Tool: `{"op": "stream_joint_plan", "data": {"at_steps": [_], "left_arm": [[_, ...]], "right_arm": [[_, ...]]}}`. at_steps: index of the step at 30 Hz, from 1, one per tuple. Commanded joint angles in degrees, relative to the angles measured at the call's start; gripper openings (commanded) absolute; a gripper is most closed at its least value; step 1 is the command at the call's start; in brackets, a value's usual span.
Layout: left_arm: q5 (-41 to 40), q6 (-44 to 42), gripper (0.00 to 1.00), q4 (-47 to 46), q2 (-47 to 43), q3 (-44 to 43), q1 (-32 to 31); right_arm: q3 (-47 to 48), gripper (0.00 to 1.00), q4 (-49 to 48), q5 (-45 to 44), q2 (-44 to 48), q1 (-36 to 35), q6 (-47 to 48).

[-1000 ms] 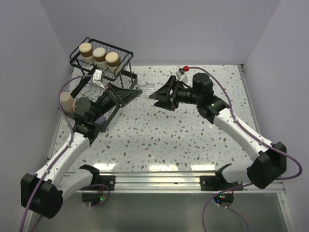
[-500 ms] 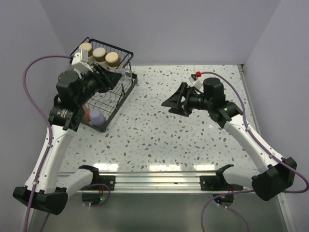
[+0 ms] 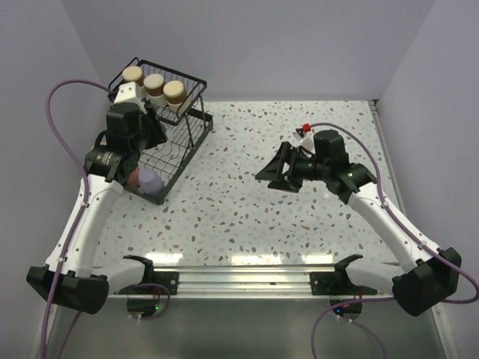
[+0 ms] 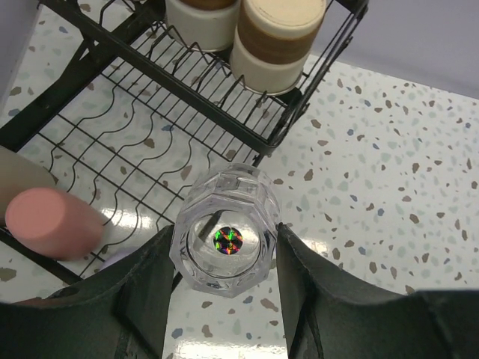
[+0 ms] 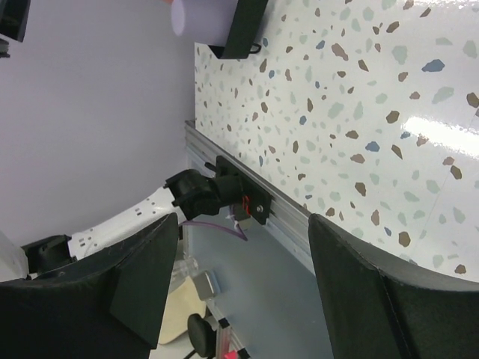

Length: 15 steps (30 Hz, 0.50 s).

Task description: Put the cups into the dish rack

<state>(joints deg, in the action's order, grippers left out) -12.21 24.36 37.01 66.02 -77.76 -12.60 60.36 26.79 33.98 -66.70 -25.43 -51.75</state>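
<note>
Clear cup, faceted, in left hand

Lab robot cell, not kitchen. Plain lavender walls box in speckled tabletop on three sides. Alu rail along near edge, two arms bolted there. Loose purple cables, LED boards below rail. Wire rack sits on tabletop.
</note>
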Motion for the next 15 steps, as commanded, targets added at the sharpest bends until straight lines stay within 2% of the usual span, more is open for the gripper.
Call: {"op": "stream_joint_plan", "data": {"at_steps": [1, 5, 15], "left_arm": [[-5.6, -2.7, 0.00, -1.9, 2.8, 0.2, 0.4], [-7.1, -5.2, 0.00, -4.7, 5.4, 2.5, 1.1], [-5.2, -6.0, 0.00, -8.8, 11.1, 5.7, 5.7]], "right_arm": [[-0.2, 0.73, 2.2, 0.0, 1.9, 0.3, 2.5], [-0.8, 0.73, 3.5, -0.8, 3.0, 0.3, 3.1], [-2.7, 0.73, 5.2, -2.0, 5.7, 0.2, 3.3]]}}
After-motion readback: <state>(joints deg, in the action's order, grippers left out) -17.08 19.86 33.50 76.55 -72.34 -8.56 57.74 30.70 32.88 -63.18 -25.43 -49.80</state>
